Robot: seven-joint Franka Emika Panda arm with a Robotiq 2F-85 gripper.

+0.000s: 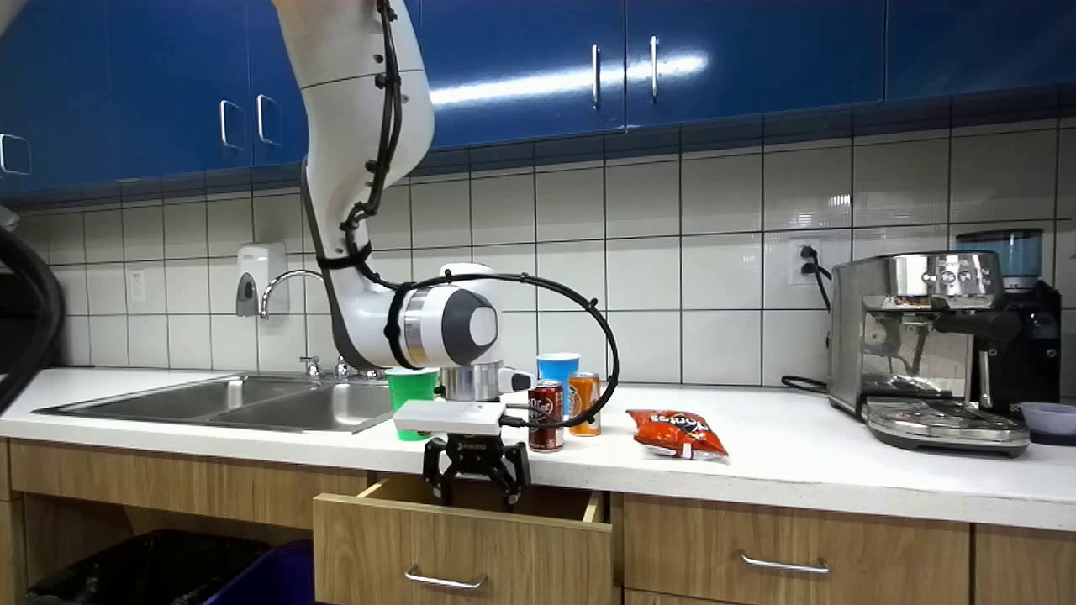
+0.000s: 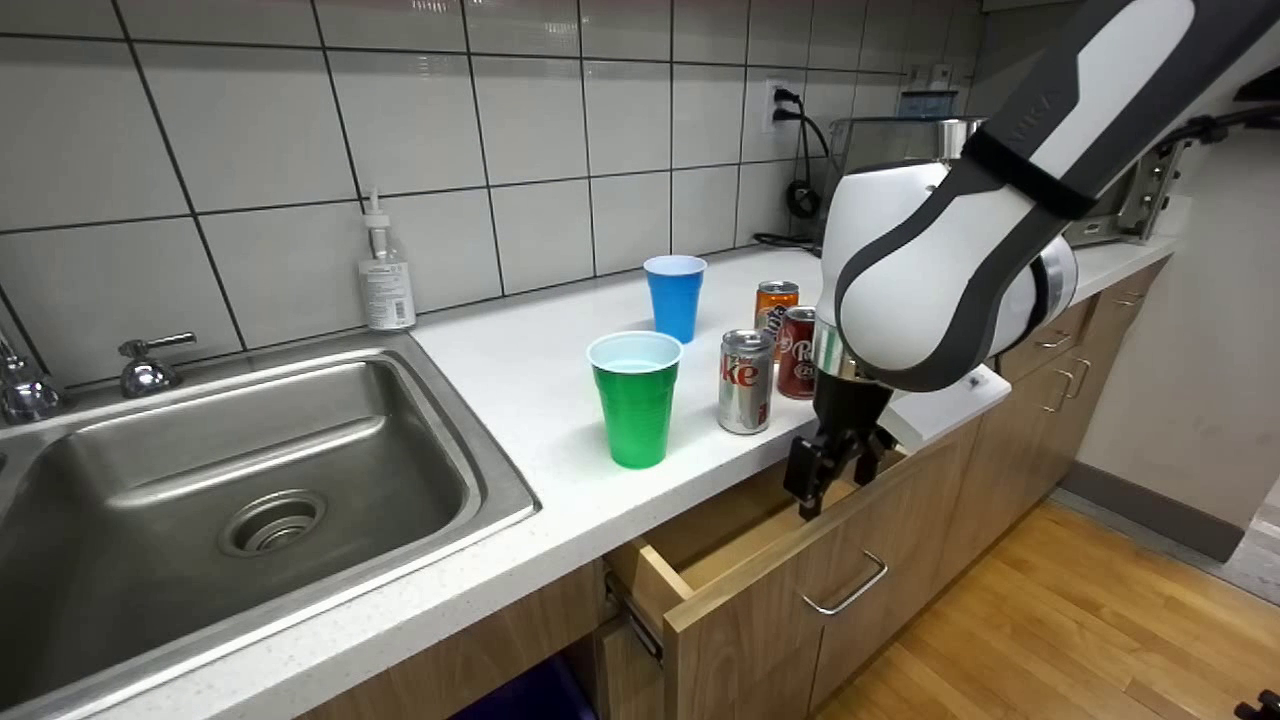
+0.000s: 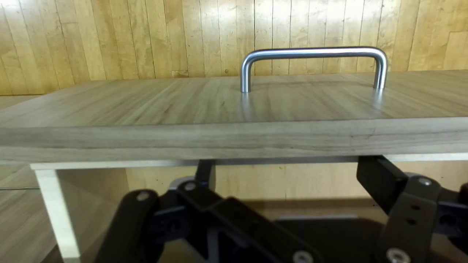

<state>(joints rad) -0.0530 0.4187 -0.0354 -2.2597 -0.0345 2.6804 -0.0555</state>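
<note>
jaws apart, just inside the near edge of the open drawer (image 1: 462,546), contact unclear. its opening lies between that edge and the desk (image 2: 530,370). beyond, left to right: sink (image 2: 220,440), green cup (image 2: 638,415), silver can (image 2: 746,395), chip bag (image 1: 679,433).

Between a steel sink (image 2: 508,495) and a coffee machine (image 1: 920,349), a green cup (image 2: 637,410), a blue cup (image 2: 676,300), three drink cans (image 2: 797,360) and a red chip bag (image 1: 677,433) were spread along the white bench (image 1: 782,437).

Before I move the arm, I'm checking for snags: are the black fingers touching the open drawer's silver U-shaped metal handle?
Apart. The wrist view shows the wooden drawer front standing between the handle and the fingers.
</note>
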